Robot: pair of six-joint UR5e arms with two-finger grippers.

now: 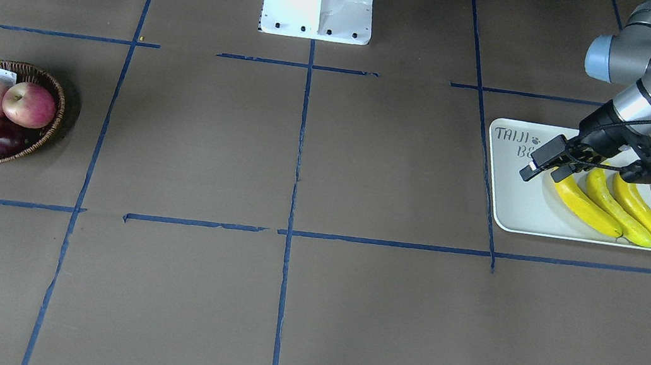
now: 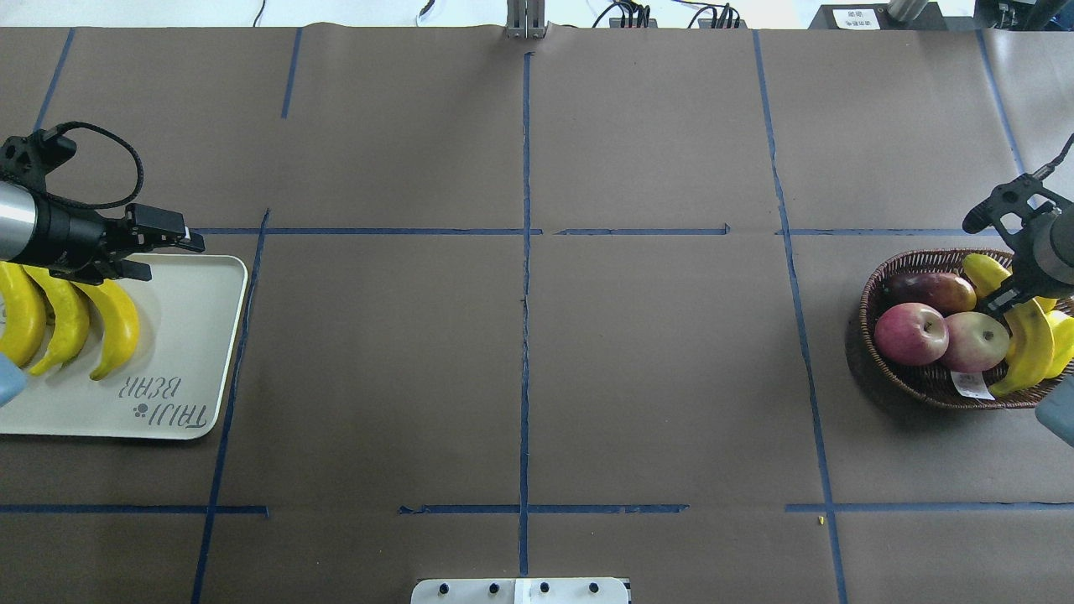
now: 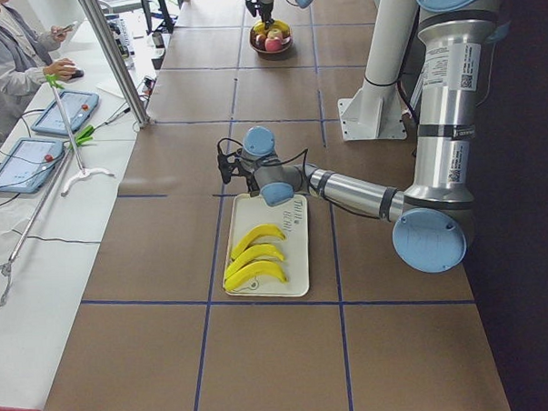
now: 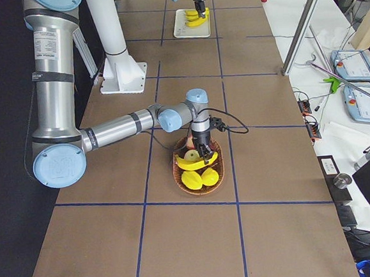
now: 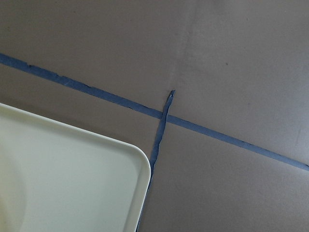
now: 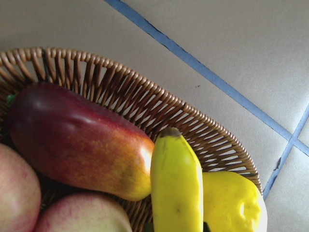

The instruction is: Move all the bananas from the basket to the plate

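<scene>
The plate (image 2: 193,335) sits by the left edge of the worktop (image 2: 520,377); three bananas (image 2: 71,323) lie on it side by side, close together, on the part next to that edge; the part with the grey letters is bare. The left gripper (image 2: 164,256) hangs over the plate's far corner, the one toward the middle of the worktop; no banana is in it; its fingers are wide apart; its wrist camera sees only that round corner and the blue tape lines (image 5: 159,125).

The basket (image 2: 919,382) sits by the right edge of the worktop; the last banana (image 2: 1030,340) is there, on the side of the basket next to that edge. The right gripper (image 2: 1007,298) reaches down into the basket and its fingers are closed on this banana near its far end; the rest of the banana points toward the robot. Two red and pale apples (image 2: 910,333) lie side by side in the basket, beside the banana; a dark red fruit (image 2: 931,291) lies behind them by the far rim; in the right wrist view the banana's tip touches this fruit, and a short yellow fruit (image 6: 231,203) lies on the banana's other side.

A person (image 3: 13,53) sits at a white side table (image 3: 40,270) past the worktop's far edge.
</scene>
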